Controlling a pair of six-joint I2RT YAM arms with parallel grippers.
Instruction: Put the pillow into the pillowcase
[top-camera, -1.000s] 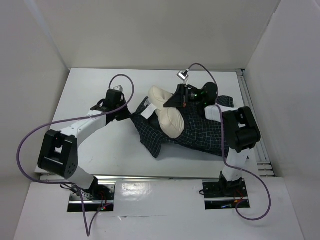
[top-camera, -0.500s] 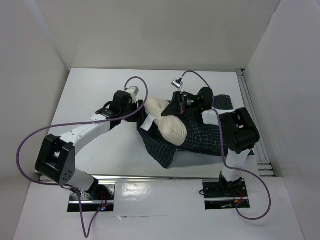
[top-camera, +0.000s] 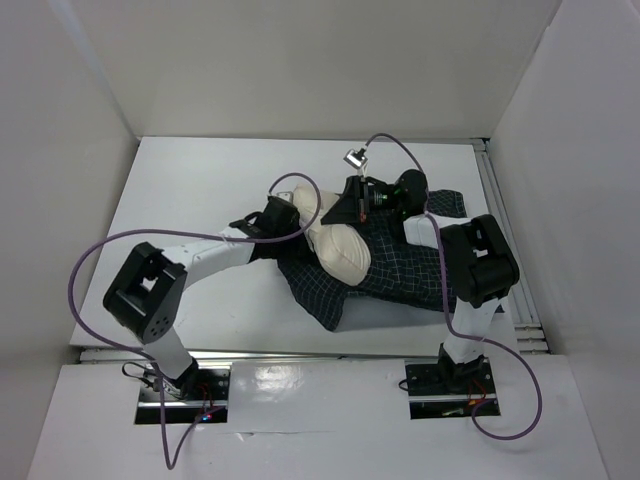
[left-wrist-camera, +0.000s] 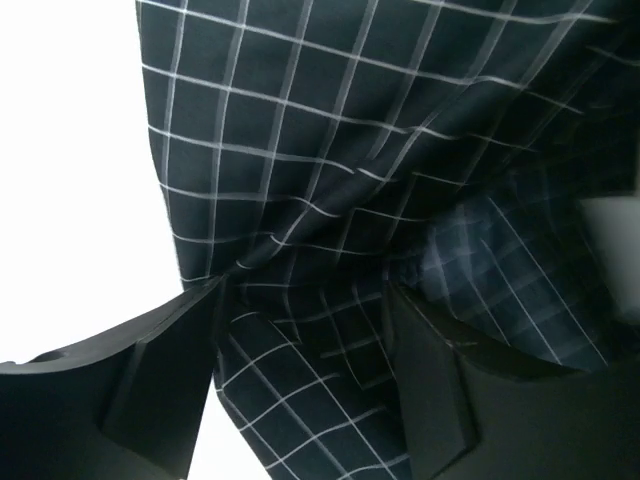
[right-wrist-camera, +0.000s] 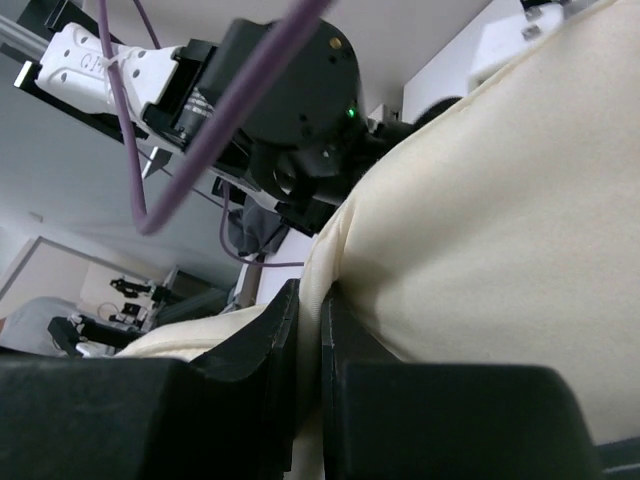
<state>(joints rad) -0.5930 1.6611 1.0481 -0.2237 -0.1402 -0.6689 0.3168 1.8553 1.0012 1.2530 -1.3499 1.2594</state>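
Between right jaws: plump cream pillow (right-wrist-camera: 480, 200), pinched; left jaws apart astride checked pillowcase (left-wrist-camera: 330, 150).

Plain cream pillow (top-camera: 345, 255). Dark navy-green pillowcase (top-camera: 400, 268) crossed by a fine pale grid check. White counter (top-camera: 190, 190). Purple cable (right-wrist-camera: 238, 100). Matte black left end effector (left-wrist-camera: 300, 395) against the checked cloth; same black on the right end effector (right-wrist-camera: 310, 370).

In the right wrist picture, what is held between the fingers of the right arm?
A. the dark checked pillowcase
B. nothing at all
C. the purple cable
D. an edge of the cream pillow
D: the right fingers are shut on a seam fold of the cream pillow.
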